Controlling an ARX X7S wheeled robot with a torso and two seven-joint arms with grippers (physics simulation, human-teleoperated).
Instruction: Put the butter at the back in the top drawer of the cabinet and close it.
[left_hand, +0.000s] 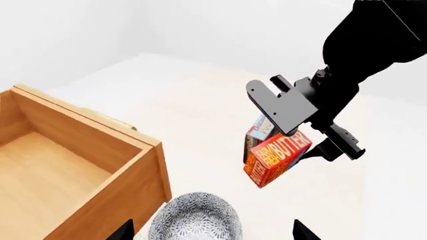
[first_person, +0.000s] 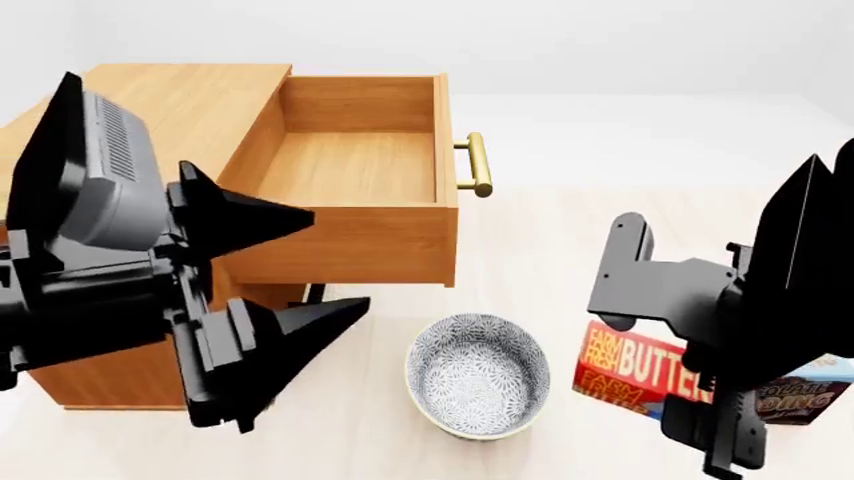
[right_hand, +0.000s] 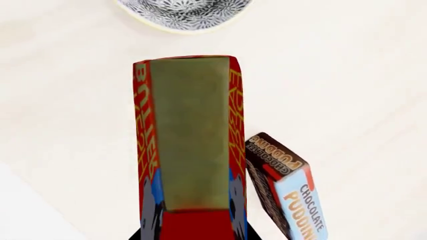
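Light-brown wood of the top drawer (first_person: 358, 175) stands pulled fully out of the cabinet (first_person: 160, 110), its brass handle (first_person: 477, 164) facing away from the cabinet body; the interior shows bare in both the head and left wrist views, so the opening step is judged complete. The butter (first_person: 638, 372) is pinched between the fingers of the right gripper (left_hand: 303, 142), lifted clear of the pale floor and tilted, as the left wrist view shows it hanging in the air. It sits well apart from the drawer, out to the right of the patterned bowl (first_person: 478, 374), with the chocolate pudding box (right_hand: 285, 190) lying just beside and below it on the floor. The left gripper (first_person: 287, 265) hovers near the drawer's front corner, fingers spread wide and empty. Judgement: pick-up is done. Outstanding are the carry across above the bowl, placement of the carton inside the drawer, release, and pushing the drawer shut. The left gripper appears well placed for the closing push.
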